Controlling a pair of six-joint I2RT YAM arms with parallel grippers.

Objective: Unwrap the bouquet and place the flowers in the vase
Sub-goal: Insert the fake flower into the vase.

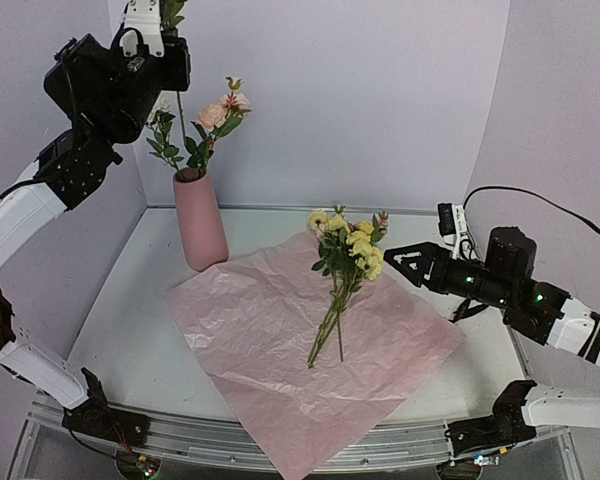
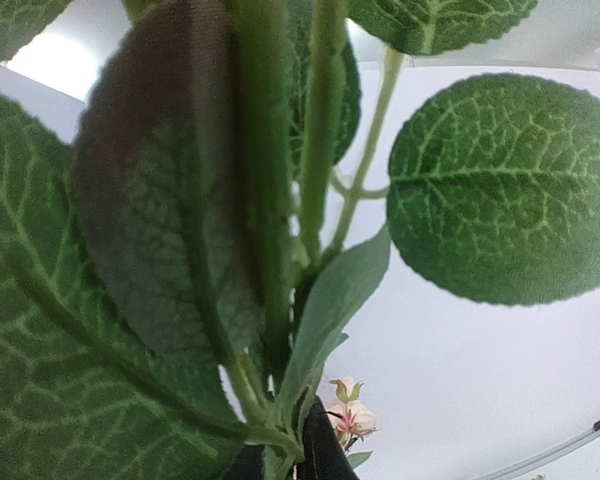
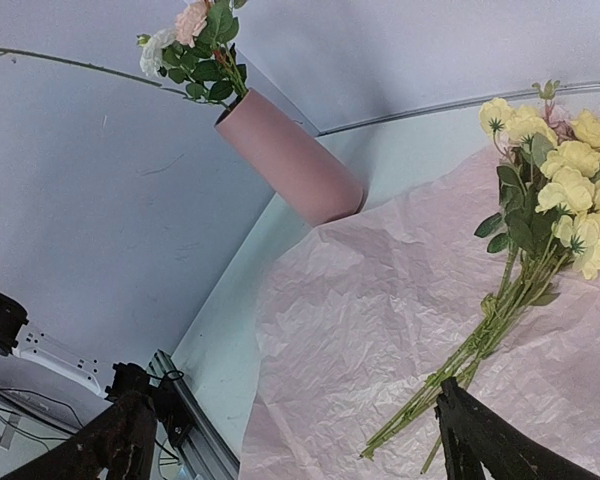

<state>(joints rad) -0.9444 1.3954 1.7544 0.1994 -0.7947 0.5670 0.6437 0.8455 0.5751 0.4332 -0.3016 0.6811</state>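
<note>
Vase [image 1: 201, 232] upright near far-left corner of surface [image 1: 130, 300], pink blooms [image 1: 216, 118] in it. My left tool [image 1: 160, 25], high above vase, clamped on leafy stem [image 1: 181, 105] that seems to run down to vase mouth. I judge insertion step. Yellow bunch [image 1: 352, 245] lies on flattened paper sheet [image 1: 250, 330], mid-surface. Right tool [image 1: 395, 260] beside its heads, jaws wide apart. Next: lower stem, release, grip bunch stems.

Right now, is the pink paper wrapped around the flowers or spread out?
Spread out. The paper lies open and crinkled on the table, with the yellow flowers lying loose on top of it.
</note>
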